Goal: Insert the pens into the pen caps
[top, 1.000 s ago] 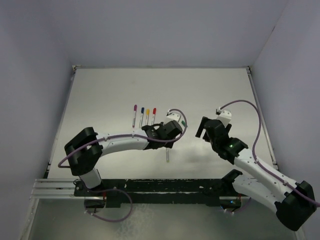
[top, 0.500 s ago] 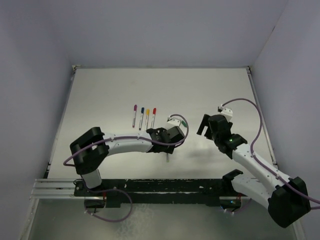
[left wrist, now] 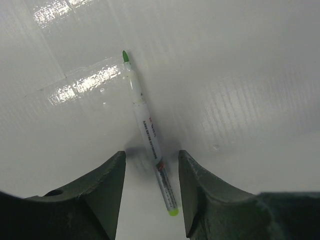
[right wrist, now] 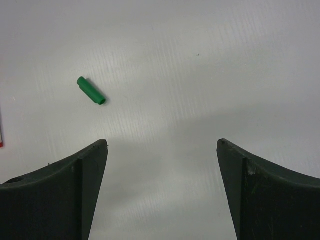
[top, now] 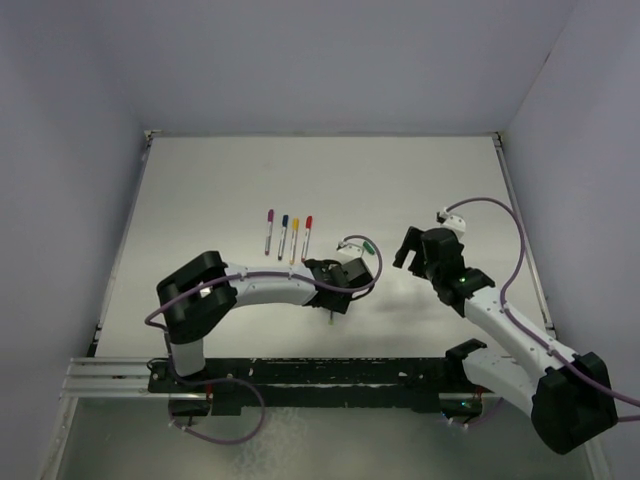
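A thin white stick pen with a green tip (left wrist: 148,132) lies flat and uncapped on the glossy white table (top: 450,170). In the left wrist view its tip points to 11 o'clock and its tail to 5 o'clock. The left gripper (left wrist: 151,154) is spread open over the rear half of the pen. One dark finger stands on each side of the barrel, with a gap showing on both sides, and it grips nothing.

The stubby green plastic cap (right wrist: 91,90) lies alone on the table at 10 o'clock from the right gripper (right wrist: 162,142), well apart from it. That gripper is wide open and empty. From above, the cap sits at 1 o'clock from the left gripper and 9 o'clock from the right.

A row of four thin pens (top: 283,235) lies side by side at 11 o'clock from the left gripper. Their far ends are purple, blue, yellow and red.
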You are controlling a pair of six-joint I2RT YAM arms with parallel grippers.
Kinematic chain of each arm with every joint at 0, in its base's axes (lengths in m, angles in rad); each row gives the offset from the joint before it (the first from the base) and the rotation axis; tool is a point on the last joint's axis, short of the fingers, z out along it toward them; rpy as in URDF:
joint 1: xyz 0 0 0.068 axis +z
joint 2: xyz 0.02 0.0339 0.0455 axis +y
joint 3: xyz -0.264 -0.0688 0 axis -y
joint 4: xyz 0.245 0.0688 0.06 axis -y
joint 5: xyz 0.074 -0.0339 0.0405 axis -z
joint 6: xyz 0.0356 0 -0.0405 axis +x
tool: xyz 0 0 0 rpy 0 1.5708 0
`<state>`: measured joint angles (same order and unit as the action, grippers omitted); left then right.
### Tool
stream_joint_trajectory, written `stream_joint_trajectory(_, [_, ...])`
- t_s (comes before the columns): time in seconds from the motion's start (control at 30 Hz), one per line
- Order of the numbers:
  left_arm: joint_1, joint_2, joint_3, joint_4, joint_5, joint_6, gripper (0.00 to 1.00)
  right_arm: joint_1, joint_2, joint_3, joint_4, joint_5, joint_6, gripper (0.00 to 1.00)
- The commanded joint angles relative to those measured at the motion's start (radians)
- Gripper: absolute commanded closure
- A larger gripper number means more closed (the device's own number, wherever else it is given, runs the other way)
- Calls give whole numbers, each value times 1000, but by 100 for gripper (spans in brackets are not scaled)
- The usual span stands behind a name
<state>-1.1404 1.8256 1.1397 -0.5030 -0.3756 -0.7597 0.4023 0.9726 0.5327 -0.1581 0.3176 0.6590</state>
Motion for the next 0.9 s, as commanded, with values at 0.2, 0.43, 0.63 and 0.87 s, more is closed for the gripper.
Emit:
stream_joint_trajectory(0.2, [-3,57,84,-116,37,-15,51,-10,-63,-11,34,-15,-25,8])
stream_joint_trajectory(0.43, [14,51,73,-191,69,-3,52,-10,-65,-5,23,-31,-12,8])
stream_joint_trajectory(0.63, [68,33,37,-154,147,39,54,-11,-34,8,11,-13,-11,8])
stream_joint_trajectory(0.87, [120,45,21,-104,215,68,56,-13,-28,26,-5,2,-17,8])
